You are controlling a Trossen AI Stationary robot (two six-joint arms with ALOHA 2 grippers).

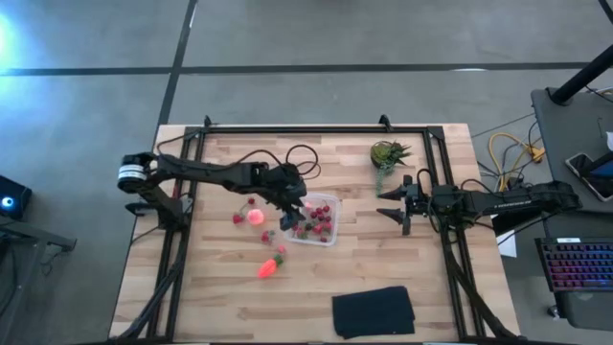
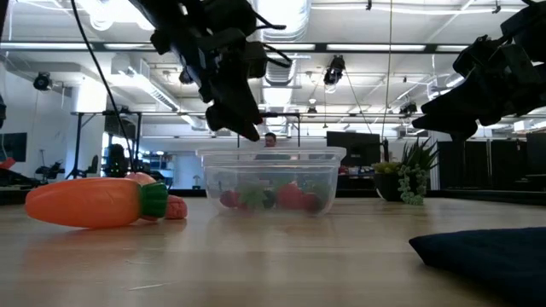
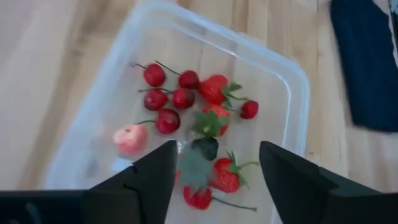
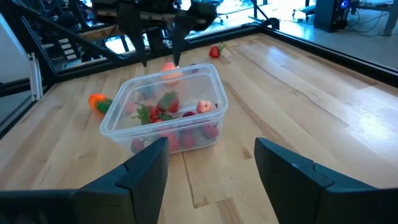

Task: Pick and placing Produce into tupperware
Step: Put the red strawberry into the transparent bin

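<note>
The clear tupperware (image 1: 319, 221) stands mid-table and holds several red berries and strawberry-like pieces (image 3: 186, 99) plus a pinkish piece (image 3: 130, 139). My left gripper (image 1: 290, 215) hovers open over the tupperware's left end, fingers pointing down (image 3: 214, 168), holding nothing. On the wood to its left lie the pink-orange round fruit (image 1: 255, 217) and two loose berries (image 1: 238, 218). The orange carrot with green top (image 1: 271, 265) lies on its side nearer the front edge (image 2: 94, 203). My right gripper (image 1: 387, 203) waits open to the right of the tupperware (image 4: 165, 115), raised above the table.
A spiky green potted plant (image 1: 388, 153) stands at the far right, just behind my right gripper. A black folded cloth (image 1: 374, 311) lies at the near edge. A strawberry-like piece (image 4: 214, 51) lies on the table left of the tupperware. Bare wood lies between tupperware and cloth.
</note>
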